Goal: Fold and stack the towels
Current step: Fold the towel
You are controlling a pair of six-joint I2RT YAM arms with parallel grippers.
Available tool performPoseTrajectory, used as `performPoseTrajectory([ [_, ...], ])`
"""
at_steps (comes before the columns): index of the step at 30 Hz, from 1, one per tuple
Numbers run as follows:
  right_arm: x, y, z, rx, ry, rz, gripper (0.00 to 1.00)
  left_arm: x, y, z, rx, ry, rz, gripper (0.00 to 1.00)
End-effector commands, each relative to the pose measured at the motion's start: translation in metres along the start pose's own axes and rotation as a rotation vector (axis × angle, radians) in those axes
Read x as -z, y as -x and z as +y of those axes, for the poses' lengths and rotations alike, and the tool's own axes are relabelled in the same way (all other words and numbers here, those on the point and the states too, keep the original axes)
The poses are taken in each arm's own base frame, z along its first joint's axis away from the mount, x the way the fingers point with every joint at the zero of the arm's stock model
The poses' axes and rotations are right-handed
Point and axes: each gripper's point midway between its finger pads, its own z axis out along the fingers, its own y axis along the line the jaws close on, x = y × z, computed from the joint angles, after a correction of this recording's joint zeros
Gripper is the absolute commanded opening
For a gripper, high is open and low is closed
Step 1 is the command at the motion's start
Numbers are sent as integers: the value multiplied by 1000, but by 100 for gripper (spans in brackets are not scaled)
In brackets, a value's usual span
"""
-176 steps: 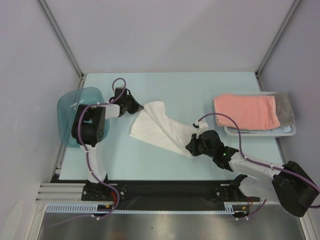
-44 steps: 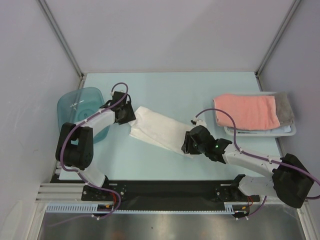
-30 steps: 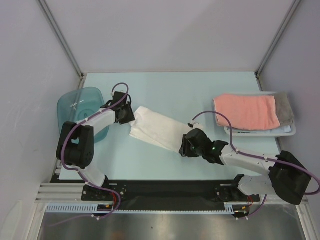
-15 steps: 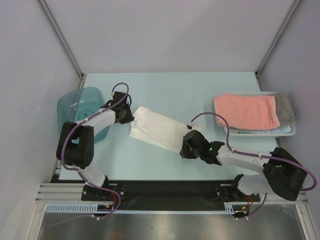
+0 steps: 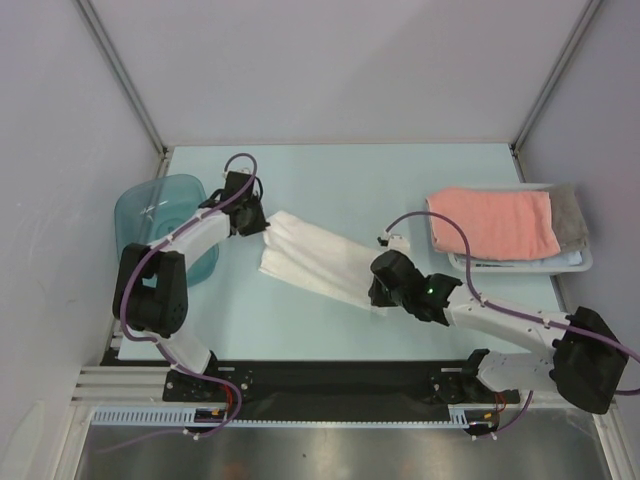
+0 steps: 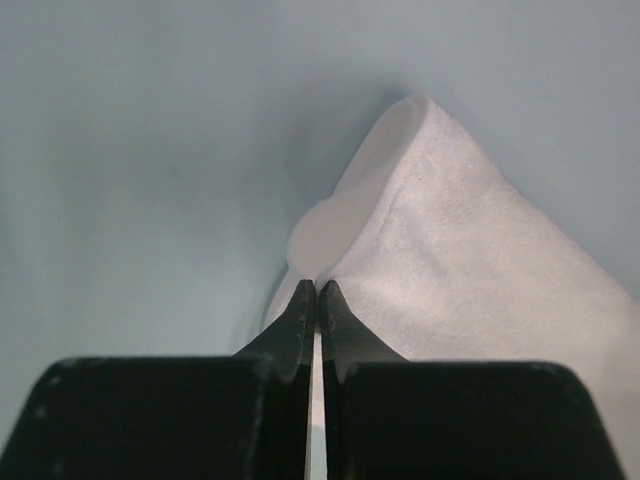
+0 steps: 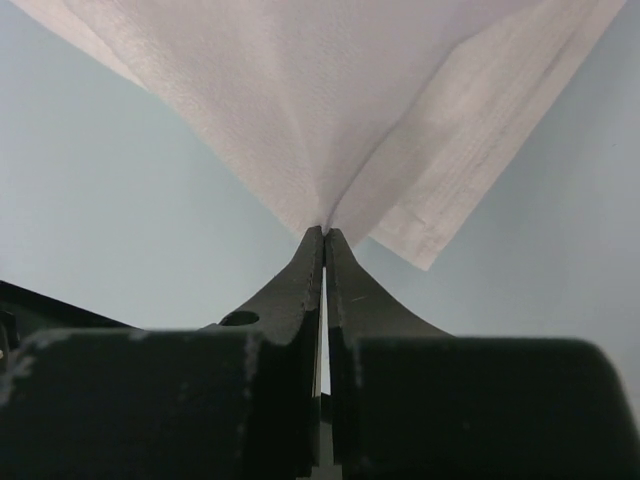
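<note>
The white towel (image 5: 315, 262) lies as a long folded strip slanting across the middle of the table. My left gripper (image 5: 262, 222) is shut on its far-left corner, and the cloth rises into a small fold at the fingertips (image 6: 316, 290). My right gripper (image 5: 378, 292) is shut on the near-right end, where the towel (image 7: 330, 90) pulls into a point between the jaws (image 7: 325, 235). A folded salmon-pink towel (image 5: 492, 222) lies on top of the stack at the right, with the grey towel (image 5: 570, 215) showing to its right.
The stack sits in a white basket (image 5: 520, 266) at the right edge of the table. A translucent blue tub (image 5: 150, 225) stands at the left edge, beside my left arm. Light teal tabletop (image 5: 360, 180) stretches behind the towel.
Both grippers have closed on the ends of the white towel. The right gripper has shifted slightly up and to the right with its end.
</note>
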Motion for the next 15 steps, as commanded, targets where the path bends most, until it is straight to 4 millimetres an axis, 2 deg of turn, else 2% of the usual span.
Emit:
performPoseTrajectory([
  [1,26,40,-6,56,-56,-92,0,26,31,-21,-17,-70,-72,0],
  [3,36,58,-6,61,-62,-127,0,34,35,-25,-11,-90,-79,0],
  [5,46,68,-17,74,-93,-144,0,46,38,-30,-6,-117,-93,0],
  [8,58,78,-22,78,-98,-160,0,59,38,-35,0,-157,-102,0],
  [11,61,74,-27,78,-102,-146,0,64,27,-34,10,-178,-87,0],
  [15,60,59,-30,58,-80,-118,0,65,9,-29,23,-187,-64,0],
])
